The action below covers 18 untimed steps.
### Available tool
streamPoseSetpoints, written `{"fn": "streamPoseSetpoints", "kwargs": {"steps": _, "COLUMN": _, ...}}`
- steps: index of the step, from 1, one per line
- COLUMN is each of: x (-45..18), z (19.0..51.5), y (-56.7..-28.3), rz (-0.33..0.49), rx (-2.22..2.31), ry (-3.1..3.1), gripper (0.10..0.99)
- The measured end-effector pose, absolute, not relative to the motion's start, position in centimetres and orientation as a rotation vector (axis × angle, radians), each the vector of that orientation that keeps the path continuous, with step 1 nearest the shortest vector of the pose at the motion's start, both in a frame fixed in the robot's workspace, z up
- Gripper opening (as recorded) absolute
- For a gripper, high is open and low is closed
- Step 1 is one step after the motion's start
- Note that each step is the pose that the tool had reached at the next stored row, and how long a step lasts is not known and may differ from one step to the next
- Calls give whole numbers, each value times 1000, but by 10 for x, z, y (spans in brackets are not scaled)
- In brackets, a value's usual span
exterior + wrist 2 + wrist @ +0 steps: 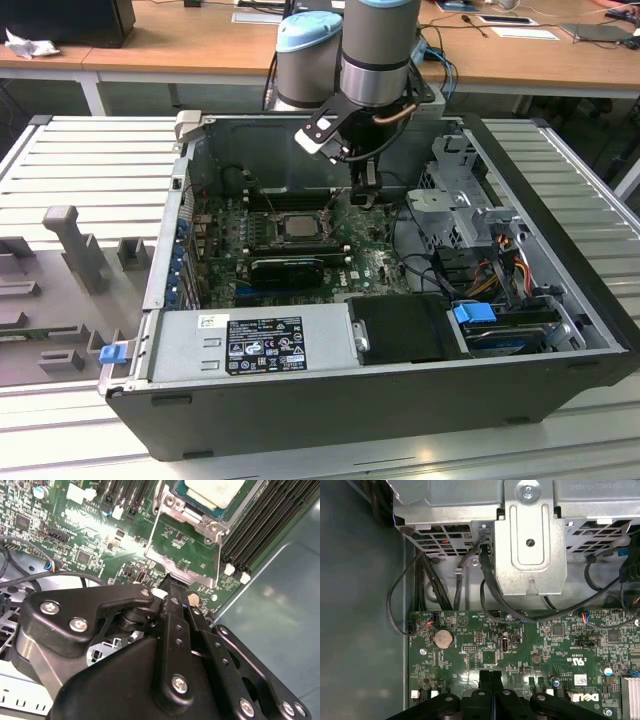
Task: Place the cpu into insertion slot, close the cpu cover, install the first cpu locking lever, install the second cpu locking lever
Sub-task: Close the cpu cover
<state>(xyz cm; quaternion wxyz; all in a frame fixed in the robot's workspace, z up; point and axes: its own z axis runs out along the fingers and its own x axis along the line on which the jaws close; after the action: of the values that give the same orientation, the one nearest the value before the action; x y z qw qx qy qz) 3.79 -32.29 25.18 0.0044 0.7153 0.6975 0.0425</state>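
- Computer case (350, 400): lies open-side up on a ribbed grey table (80, 160); its near wall forms the closest edge in the exterior view.
- Power supply (250, 340): just behind that wall, filling the near strip of the case interior.
- Graphics card (288, 268): black and long, next inward; it stands between the power supply and the socket area.
- Drive cage (455, 200): grey sheet metal toward the exterior view's right, with cables (402, 595) running along its foot. It bounds the room on that side.
- Motherboard (520, 645): a bare green stretch with a coin cell (443, 638) lies between the cage and the socket, the one low, open patch near the arm.
- Insertion slot (192, 516): silver-rimmed, mid-board, flanked by long black memory slots (260, 525).
- Cpu (297, 224): seated flat in the slot, pale face up and uncovered.
- Cpu cover (195, 575): swung up off the slot and tilted, hinged at the slot's rim, with board showing through its window.
- Gripper (172, 582): hangs just beside the slot toward the exterior view's right; its black fingers (485, 680) are drawn together, tips at the cover's free edge.
- Far case wall (270, 150): upright, close behind the arm.
- Wooden desk (180, 40): farthest back.
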Motion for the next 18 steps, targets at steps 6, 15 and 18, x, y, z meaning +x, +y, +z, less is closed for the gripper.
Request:
{"fn": "streamPoseSetpoints", "kwargs": {"steps": 6, "x": 32, "z": 252, "y": -323, "rz": 133, "rx": 2241, "ry": 2185, "gripper": 106}}
{"fn": "streamPoseSetpoints", "kwargs": {"steps": 15, "x": 24, "z": 252, "y": -323, "rz": 133, "rx": 2241, "ry": 2185, "gripper": 106}}
{"fn": "streamPoseSetpoints", "kwargs": {"steps": 18, "x": 21, "z": 252, "y": -323, "rz": 133, "rx": 2241, "ry": 2185, "gripper": 106}}
